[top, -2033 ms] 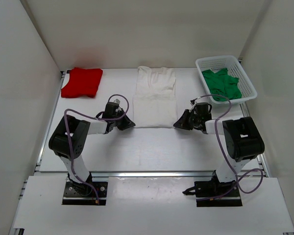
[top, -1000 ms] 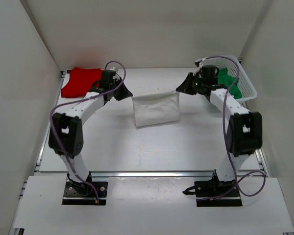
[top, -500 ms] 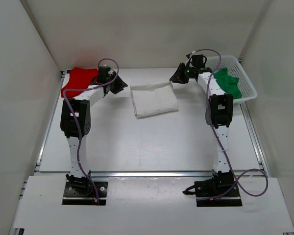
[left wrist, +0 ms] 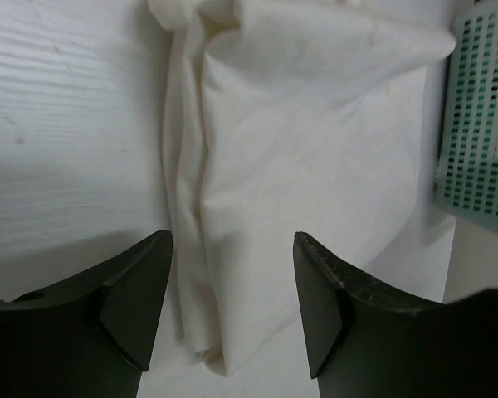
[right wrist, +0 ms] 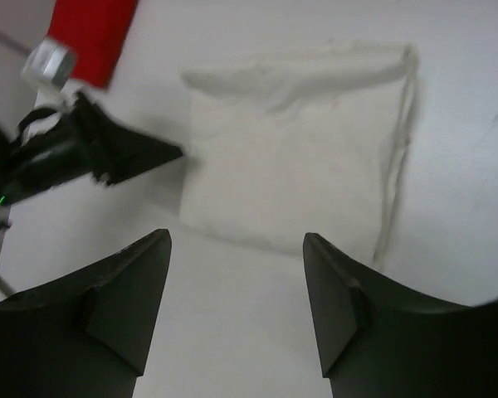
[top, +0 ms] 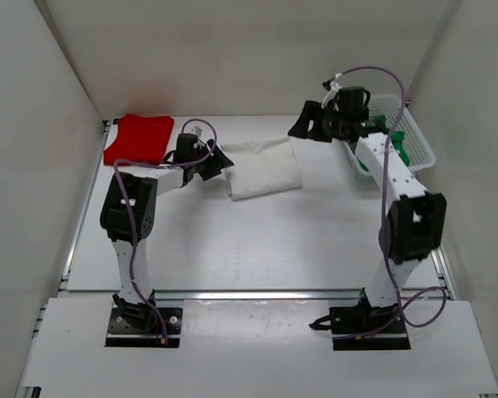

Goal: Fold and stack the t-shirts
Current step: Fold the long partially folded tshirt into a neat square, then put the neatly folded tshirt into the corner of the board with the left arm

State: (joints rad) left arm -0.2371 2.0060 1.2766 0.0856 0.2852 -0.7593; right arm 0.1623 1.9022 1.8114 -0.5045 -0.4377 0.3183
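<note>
Both arms have carried the near half of the white t-shirt [top: 264, 168] over its far half, so what lay spread long is now a squat folded pad at the back middle of the table [top: 232, 240]. The left gripper [top: 220, 162] sits low just beside the pad's left edge and the right gripper [top: 303, 126] hangs above its far right corner. Each has its fingers spread wide with nothing in them, which I take as the release after the fold for the right one, while the left is already closing to grip the pad's left edge. The red t-shirt [top: 139, 138] lies folded at the back left, probably the base of the stack. The green t-shirt [top: 396, 148] waits crumpled in the basket [top: 421, 137] on the right. I'd guess the white one needs another fold before it goes onto the red.
</note>
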